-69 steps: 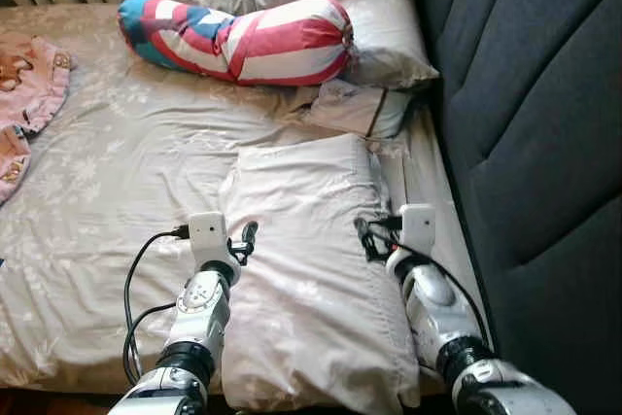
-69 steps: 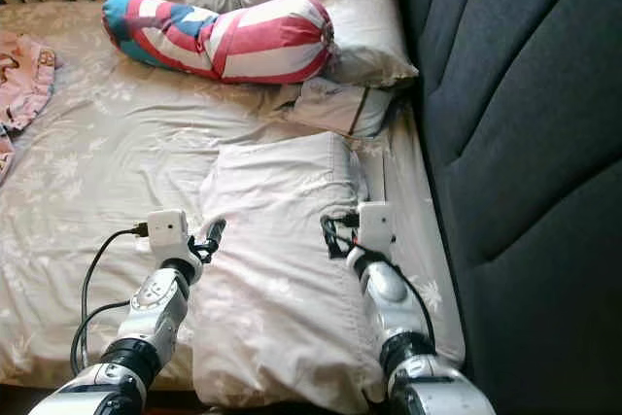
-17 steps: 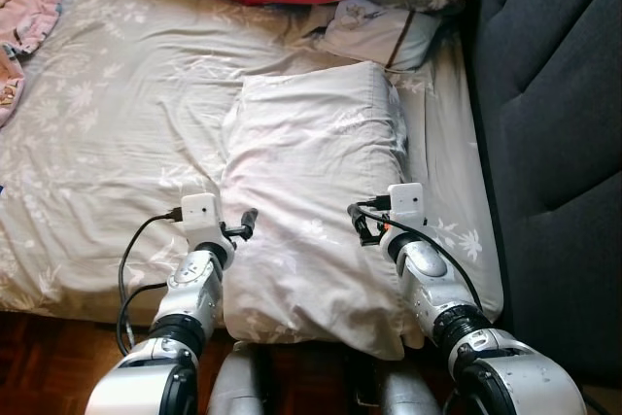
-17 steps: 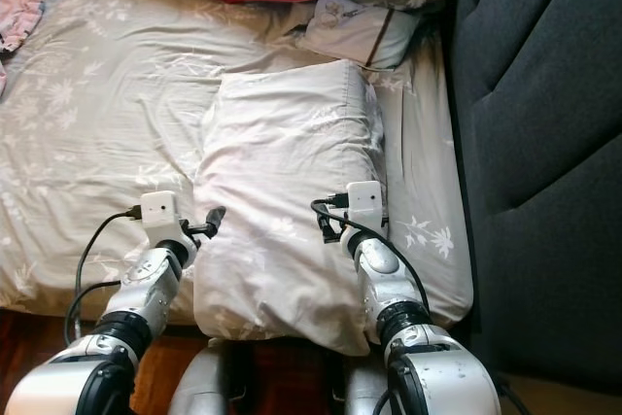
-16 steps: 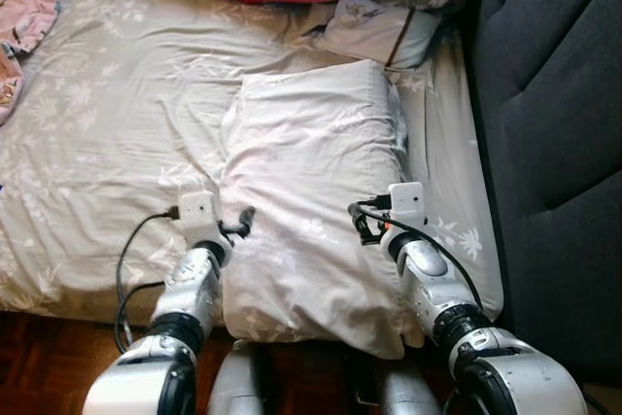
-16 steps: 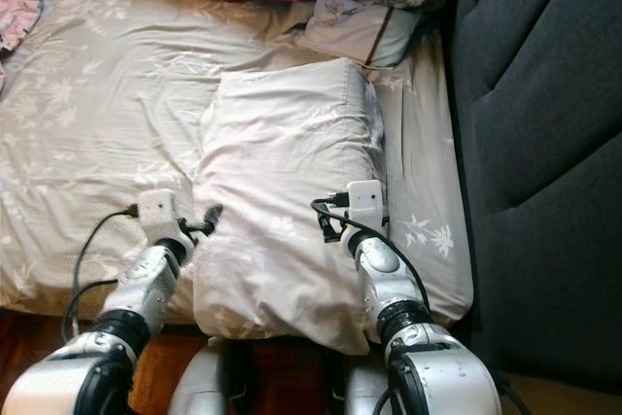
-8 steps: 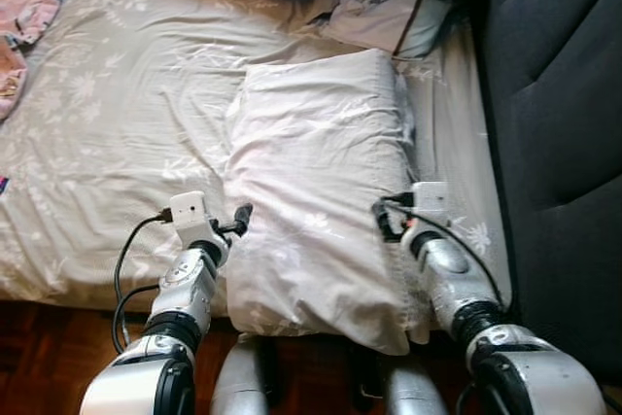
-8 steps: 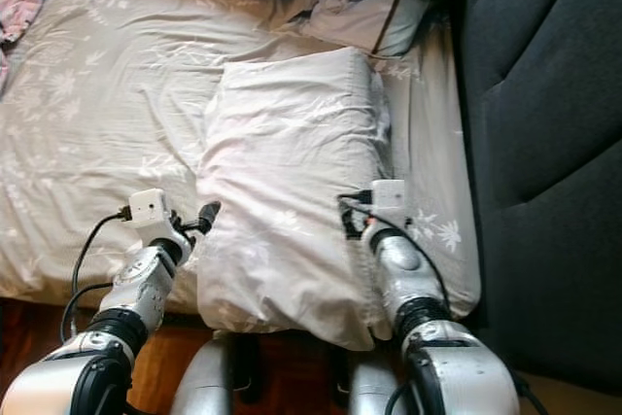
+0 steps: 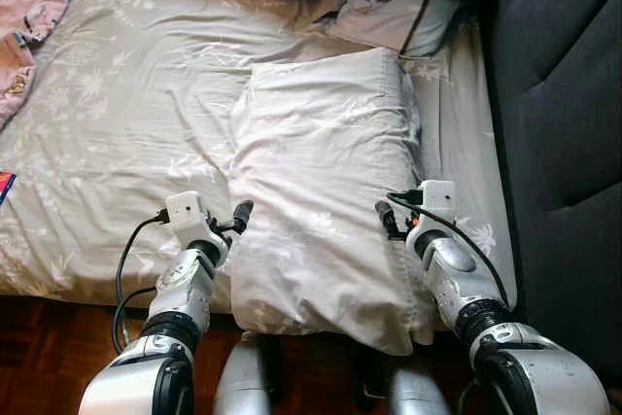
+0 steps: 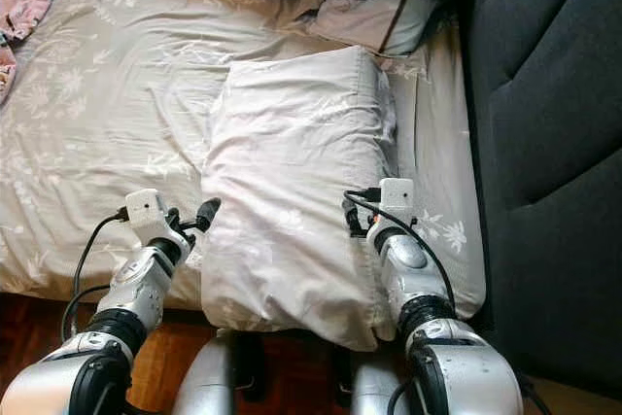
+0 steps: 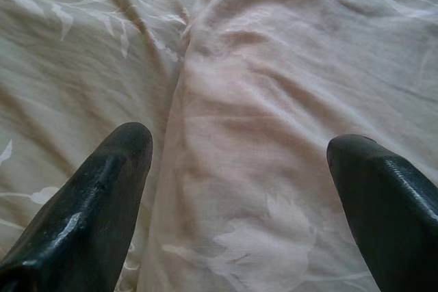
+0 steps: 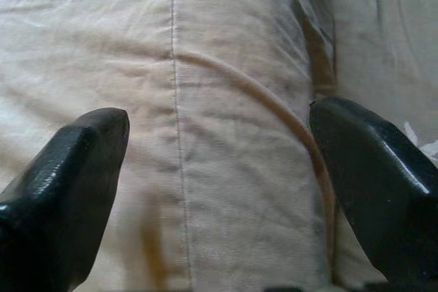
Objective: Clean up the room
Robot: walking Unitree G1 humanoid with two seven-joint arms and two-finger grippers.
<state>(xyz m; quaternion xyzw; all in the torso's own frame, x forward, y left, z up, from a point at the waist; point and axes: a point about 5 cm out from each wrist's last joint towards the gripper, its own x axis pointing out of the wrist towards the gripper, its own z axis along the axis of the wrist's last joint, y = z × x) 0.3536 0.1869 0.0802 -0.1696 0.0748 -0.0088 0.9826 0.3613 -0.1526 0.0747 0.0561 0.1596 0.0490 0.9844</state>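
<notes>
The wide bed with the beige floral sheet (image 9: 117,133) carries the long pale rectangular pillow (image 9: 321,191), its long axis running straight away from the robot. Left tool (image 9: 240,219) and right tool (image 9: 386,220), both spread wide, flank its 2 long edges, equally near, ready to pinch.
</notes>
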